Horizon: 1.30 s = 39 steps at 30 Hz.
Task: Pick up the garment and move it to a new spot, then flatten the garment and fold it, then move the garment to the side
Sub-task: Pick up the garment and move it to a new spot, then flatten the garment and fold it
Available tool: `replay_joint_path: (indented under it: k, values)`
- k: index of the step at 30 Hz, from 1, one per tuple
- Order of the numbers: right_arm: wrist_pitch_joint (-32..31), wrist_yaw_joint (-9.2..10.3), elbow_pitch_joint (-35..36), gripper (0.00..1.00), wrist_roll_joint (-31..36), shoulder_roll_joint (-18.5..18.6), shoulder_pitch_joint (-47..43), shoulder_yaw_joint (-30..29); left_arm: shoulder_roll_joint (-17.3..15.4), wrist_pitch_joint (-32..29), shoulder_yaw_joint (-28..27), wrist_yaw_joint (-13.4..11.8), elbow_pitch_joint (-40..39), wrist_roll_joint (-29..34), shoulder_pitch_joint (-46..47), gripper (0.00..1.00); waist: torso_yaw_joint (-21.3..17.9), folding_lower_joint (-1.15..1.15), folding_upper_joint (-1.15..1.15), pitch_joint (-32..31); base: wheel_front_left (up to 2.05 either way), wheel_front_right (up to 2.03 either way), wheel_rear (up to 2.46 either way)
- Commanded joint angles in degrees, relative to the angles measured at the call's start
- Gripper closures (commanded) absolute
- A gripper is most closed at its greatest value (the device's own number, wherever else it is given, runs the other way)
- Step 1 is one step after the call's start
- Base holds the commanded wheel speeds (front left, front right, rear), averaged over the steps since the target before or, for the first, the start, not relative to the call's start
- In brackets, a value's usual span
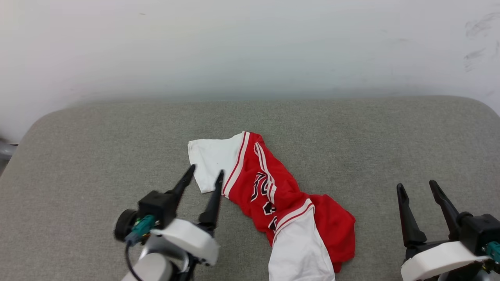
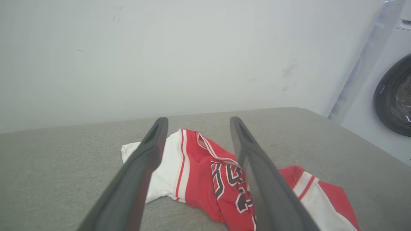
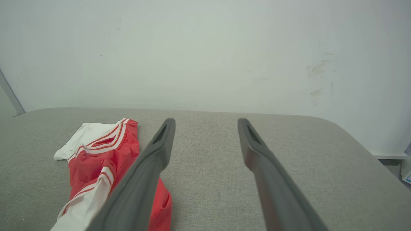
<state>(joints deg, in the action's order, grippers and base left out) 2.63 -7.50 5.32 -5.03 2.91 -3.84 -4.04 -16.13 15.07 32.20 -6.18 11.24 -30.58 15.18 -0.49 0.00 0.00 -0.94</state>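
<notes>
Left end effector and right end effector gape near the garment, numerals unreadable. Left wrist view adds a washing machine.

The garment lies crumpled on the grey surface, left pincer spread, seemingly over its sleeve.

Left gripper, right gripper: black tapered fingers, white shells, teal connectors.

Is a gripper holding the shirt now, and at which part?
Nothing is held: the left gripper and right gripper are open; the garment lies ungripped.
</notes>
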Motion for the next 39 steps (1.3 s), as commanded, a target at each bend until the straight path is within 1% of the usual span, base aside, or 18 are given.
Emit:
replay_joint_path:
  k: [1,6,10,15,22,25,26,28,31,39]
  values:
    - [-0.2,0.02,0.1,0.00,-0.3,0.0,-0.9,0.0,-0.8,0.1,-1.4,-0.6,-0.3,0.3,-1.5,0.00,0.0,0.00,0.00,-0.2,0.00,0.00,0.00]
    - [-0.4,0.02,0.3,0.00,-0.5,0.0,-1.7,0.1,-3.1,0.1,-7.5,-2.4,-1.6,0.9,-6.1,0.00,0.1,0.00,0.00,-0.9,0.00,0.00,0.00]
    - [-0.6,0.02,0.5,0.00,-0.6,0.0,-2.4,0.3,-4.5,0.1,-11.1,-3.0,-2.5,1.3,-9.5,0.00,0.1,0.00,0.00,-1.5,0.00,0.00,0.00]
    - [-1.0,0.02,0.4,0.00,-0.7,0.0,-2.9,0.6,-4.8,0.1,-12.4,-2.7,-3.5,2.2,-12.5,0.00,0.1,0.00,0.00,-2.0,0.00,0.00,0.00]
    - [-1.9,0.02,0.0,0.00,-1.6,0.0,-2.7,1.0,-4.6,0.1,-12.9,-2.1,-3.9,2.6,-12.8,0.00,0.0,0.00,0.00,-1.6,0.00,0.00,0.00]
    - [-4.0,0.02,-0.7,0.00,-0.4,-0.1,-1.3,4.6,-4.6,0.1,-13.2,-2.0,-4.3,2.9,-12.7,0.00,-0.1,0.00,0.00,-1.3,0.00,0.00,0.00]
    - [-5.1,0.02,-1.1,0.00,-1.0,0.0,-0.9,6.0,-4.5,0.1,-13.2,-2.0,-4.5,2.9,-12.6,0.00,0.0,0.00,0.00,-1.2,0.00,0.00,0.00]
    - [-7.7,0.02,-1.6,0.00,-0.7,1.9,0.5,9.2,-4.4,0.1,-13.0,-2.1,-4.5,3.2,-12.3,0.00,0.3,0.00,0.00,-0.9,0.00,0.00,0.00]
    - [-11.8,0.02,-2.7,0.00,-2.2,4.9,2.7,16.0,-4.2,0.1,-12.8,-1.9,-4.5,3.1,-11.5,0.00,1.0,0.00,0.00,-0.2,0.00,0.00,0.00]
    - [-24.4,0.03,-4.8,0.00,-11.2,13.5,7.2,35.9,-2.7,0.1,-12.1,-0.9,-4.2,3.9,-9.7,0.00,4.0,0.00,0.00,1.0,0.00,0.00,0.00]
